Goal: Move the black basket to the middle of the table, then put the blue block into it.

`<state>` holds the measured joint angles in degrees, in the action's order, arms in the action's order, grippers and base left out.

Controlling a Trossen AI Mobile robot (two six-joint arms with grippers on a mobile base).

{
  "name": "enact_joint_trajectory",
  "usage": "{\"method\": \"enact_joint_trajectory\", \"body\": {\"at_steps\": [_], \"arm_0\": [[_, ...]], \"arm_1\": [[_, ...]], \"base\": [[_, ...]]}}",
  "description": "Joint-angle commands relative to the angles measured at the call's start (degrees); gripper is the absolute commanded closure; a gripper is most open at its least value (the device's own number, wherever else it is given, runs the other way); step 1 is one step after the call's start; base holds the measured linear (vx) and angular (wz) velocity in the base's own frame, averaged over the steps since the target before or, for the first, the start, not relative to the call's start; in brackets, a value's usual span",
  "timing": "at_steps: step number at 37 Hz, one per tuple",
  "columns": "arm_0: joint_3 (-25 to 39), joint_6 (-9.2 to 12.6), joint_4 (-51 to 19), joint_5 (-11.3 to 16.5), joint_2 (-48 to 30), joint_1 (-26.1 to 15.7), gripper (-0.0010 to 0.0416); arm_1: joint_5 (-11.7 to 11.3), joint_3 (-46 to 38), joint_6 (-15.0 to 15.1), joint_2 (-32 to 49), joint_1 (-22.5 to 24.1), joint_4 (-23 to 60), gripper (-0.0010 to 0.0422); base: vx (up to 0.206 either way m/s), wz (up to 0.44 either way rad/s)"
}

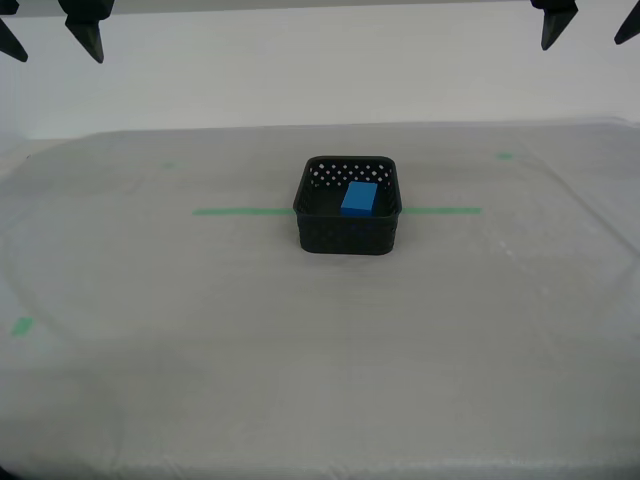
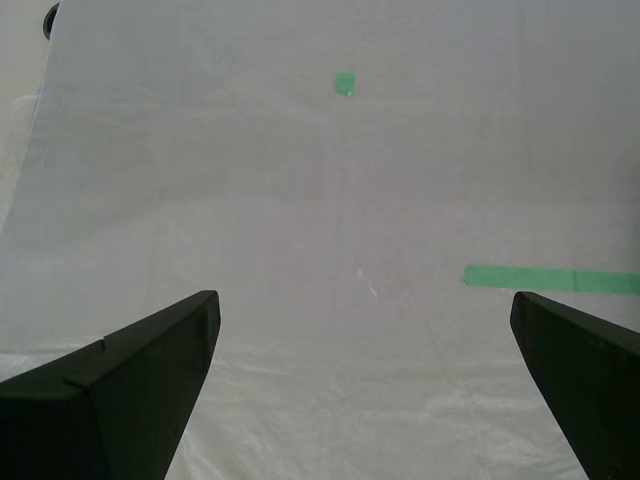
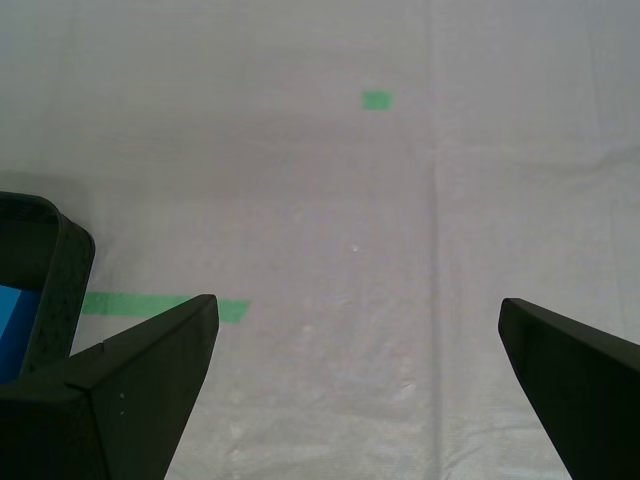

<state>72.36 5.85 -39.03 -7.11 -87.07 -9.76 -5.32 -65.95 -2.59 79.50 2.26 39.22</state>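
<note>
The small square black plastic basket [image 1: 348,208] with perforated walls sits on the large table [image 1: 200,340] covered in whitish-grey translucent sheeting, straddling the long thin green tape line [image 1: 240,211] near its midpoint. The solid bright blue rectangular block [image 1: 359,198] lies inside the basket, toward the wall on the exterior view's right. Judged from this layout, both steps of the task look done: the basket is about central and the block is in it.

My first gripper [image 3: 355,390] hangs above bare sheeting with its fingers wide apart and nothing between them; a corner of the basket, with a sliver of the blue block, shows at the edge of its wrist view, beside the end of the tape line. My second gripper [image 2: 365,385] is likewise spread wide and empty, over bare sheeting beside the other end of the tape line, well apart from the basket. In the exterior view only dark fingertips show along the upper edge, on both sides, high above the tape line.

The next move probably calls for nothing beyond keeping both arms clear of the basket.
</note>
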Motion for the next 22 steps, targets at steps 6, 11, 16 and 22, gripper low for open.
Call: {"method": "enact_joint_trajectory", "body": {"at_steps": [6,11,16,22], "arm_0": [[0.0,0.0,0.0,0.0,0.0,0.0,0.0012],[0.0,0.0,0.0,0.0,0.0,0.0,0.0012],[0.0,0.0,0.0,0.0,0.0,0.0,0.0011],[0.0,0.0,0.0,0.0,0.0,0.0,0.0011]], "arm_1": [[-0.1,0.0,0.3,0.0,0.0,0.0,0.0012],[-0.1,0.0,0.3,0.0,0.0,0.0,0.0012],[-0.1,0.0,0.3,0.0,0.0,0.0,0.0012],[-0.1,0.0,0.3,0.0,0.0,0.0,0.0012]], "base": [[0.0,0.0],[0.0,0.0],[0.0,0.0],[0.0,0.0]]}}
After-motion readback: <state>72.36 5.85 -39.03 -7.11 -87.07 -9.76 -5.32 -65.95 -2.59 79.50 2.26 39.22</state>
